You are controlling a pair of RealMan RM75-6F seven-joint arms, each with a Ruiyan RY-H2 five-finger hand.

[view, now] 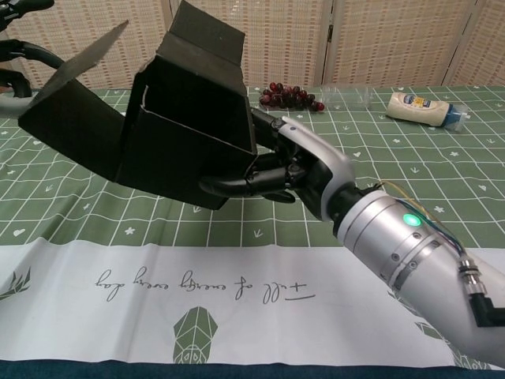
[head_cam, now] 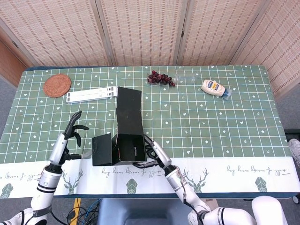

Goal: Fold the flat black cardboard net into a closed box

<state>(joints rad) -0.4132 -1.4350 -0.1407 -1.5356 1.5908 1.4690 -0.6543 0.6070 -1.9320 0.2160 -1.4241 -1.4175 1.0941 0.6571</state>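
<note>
Gripping the half-folded black cardboard box (view: 189, 134) by its side wall, the right robot hand (view: 296, 170) held it near the surface's (head_cam: 211, 131) front edge, while the left robot hand (head_cam: 72, 129) hovered beside it, fingers spread, empty.

- The black cardboard net (head_cam: 123, 136) is held partly folded above the desk's (head_cam: 211, 131) near edge, one long flap reaching toward the far side.
- The right robot hand (head_cam: 151, 152) grips its right wall.
- The left robot hand (head_cam: 73, 129) hovers left of it, fingers spread.
- Grapes (head_cam: 160, 78), a bottle (head_cam: 214, 88) and a coaster (head_cam: 57, 85) lie far.
</note>
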